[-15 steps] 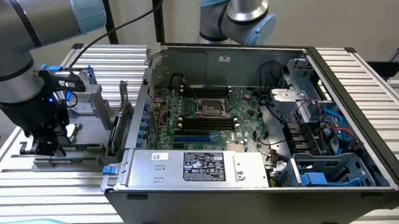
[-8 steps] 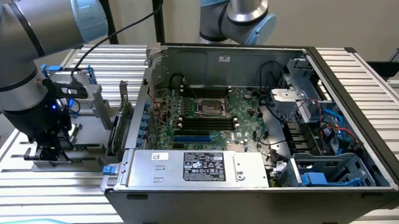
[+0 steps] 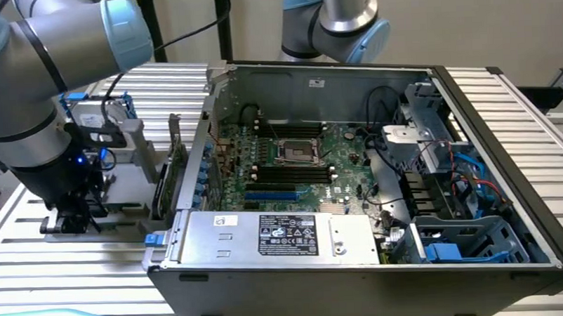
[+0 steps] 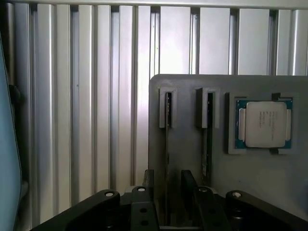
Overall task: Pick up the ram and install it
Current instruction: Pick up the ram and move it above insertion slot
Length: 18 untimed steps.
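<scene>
The gripper (image 3: 71,220) is seen lowered over a grey holder block (image 3: 123,200), which is set on a slatted aluminium table (image 3: 80,277). In the wrist view the gripper (image 4: 168,182) is placed over the holder block (image 4: 187,154), and its two black fingers (image 4: 148,184) are held spread apart.

The ram (image 4: 167,115) is stood on edge in a narrow slot of the holder. It is straddled by the fingers, one on each side. A strip of grey holder appears between each finger and the stick, so nothing is pinched.

A second memory stick (image 4: 208,130) is held on edge in the neighbouring slot of the holder, just beside the ram. A square silver processor (image 4: 263,124) is laid flat in a recess of the holder, on the far side of the second stick from the ram.

In the exterior view an open computer case (image 3: 361,289) is placed just beside the holder, on the exterior view's right. Inside it a green motherboard (image 3: 343,163) is exposed, with a processor socket (image 3: 295,152) and black memory slots (image 3: 282,173) alongside. A silver power supply (image 3: 275,235) is mounted at the case's front edge.
</scene>
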Each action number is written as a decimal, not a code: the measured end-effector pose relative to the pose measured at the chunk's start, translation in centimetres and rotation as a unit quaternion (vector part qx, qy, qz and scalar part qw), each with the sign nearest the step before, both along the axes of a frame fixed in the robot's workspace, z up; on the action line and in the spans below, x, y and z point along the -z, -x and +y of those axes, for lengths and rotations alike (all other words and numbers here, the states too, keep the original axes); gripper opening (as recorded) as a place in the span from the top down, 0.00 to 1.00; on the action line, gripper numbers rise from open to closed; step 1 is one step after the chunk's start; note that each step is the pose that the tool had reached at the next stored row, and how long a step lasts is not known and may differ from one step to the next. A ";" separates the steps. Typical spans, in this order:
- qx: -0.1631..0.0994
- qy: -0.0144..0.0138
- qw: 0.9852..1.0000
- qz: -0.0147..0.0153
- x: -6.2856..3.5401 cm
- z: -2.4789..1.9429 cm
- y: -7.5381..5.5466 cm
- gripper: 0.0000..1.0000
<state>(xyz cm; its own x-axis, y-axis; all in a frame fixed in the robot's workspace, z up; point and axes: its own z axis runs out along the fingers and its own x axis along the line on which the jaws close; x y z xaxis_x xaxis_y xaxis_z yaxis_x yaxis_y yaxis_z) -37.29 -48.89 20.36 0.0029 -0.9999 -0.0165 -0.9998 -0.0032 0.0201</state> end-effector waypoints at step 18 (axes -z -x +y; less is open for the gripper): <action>0.000 -0.015 1.000 -0.002 0.70 -0.36 0.1 0.64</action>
